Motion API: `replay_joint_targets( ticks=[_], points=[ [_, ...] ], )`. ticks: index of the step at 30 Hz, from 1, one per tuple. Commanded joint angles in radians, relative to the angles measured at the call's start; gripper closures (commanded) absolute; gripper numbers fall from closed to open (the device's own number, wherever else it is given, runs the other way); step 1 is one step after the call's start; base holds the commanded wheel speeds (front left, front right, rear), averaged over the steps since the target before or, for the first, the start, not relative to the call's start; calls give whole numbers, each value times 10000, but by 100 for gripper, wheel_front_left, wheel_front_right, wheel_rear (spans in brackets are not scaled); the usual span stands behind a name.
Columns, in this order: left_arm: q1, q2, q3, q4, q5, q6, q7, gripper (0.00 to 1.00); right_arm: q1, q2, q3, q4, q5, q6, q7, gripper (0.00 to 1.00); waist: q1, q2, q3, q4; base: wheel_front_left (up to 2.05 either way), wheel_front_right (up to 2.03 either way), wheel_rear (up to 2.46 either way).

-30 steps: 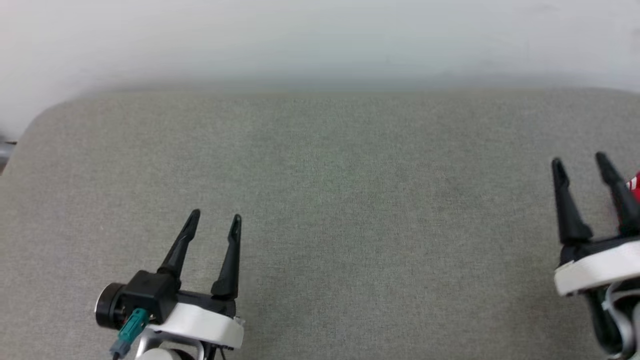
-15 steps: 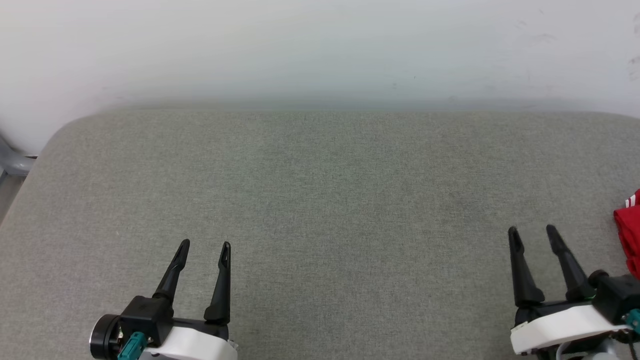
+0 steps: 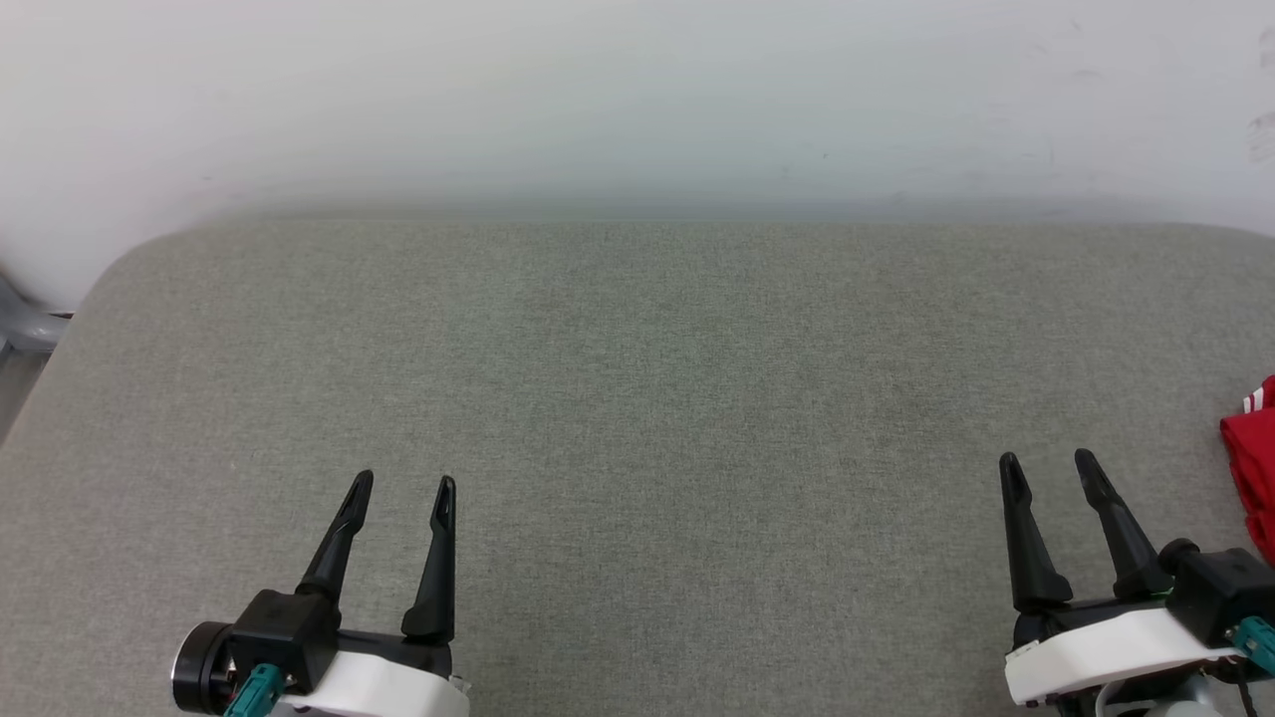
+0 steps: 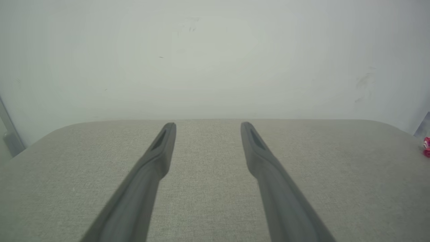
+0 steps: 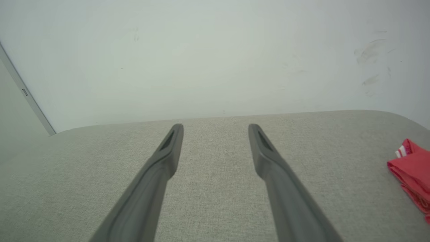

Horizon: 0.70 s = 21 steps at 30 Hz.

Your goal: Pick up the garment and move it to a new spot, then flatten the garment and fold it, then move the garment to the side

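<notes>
The garment [image 3: 1253,468] is a red bundle with a bit of red-and-white striped trim, lying at the right edge of the grey padded table [image 3: 637,398]; most of it is cut off by the frame. It lies at the right edge of the right wrist view too, the garment [image 5: 411,171], and as a small red spot, the garment [image 4: 426,148], far right in the left wrist view. My right gripper [image 3: 1046,466] hovers open and empty just left of it. My left gripper [image 3: 403,485] stands open and empty near the front left.
A pale wall [image 3: 637,100] rises behind the table's far edge. A grey metal piece [image 3: 25,324] sits past the rounded left corner. The table's wide middle is bare grey fabric.
The head camera tilted, shifting the whole picture down. My right gripper drew back toward the front and left, uncovering the red garment's edge. The left gripper barely moved.
</notes>
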Motion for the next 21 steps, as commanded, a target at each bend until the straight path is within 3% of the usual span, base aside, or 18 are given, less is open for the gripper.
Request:
replay_joint_targets(
  ticks=[1, 21],
  points=[
    [49, -21, -22, -47, -26, -28, -21, 0, -99, 46, -15, -48, -33, -9, -26, 0, 0, 0, 11, -3, 0, 0, 0],
    [100, -46, 141, -69, -508, -58, -21, 0, -19, 120, -77, -181, 76, -9, -30, 0, 0, 0, 73, -15, 0, 0, 0]
  ],
)
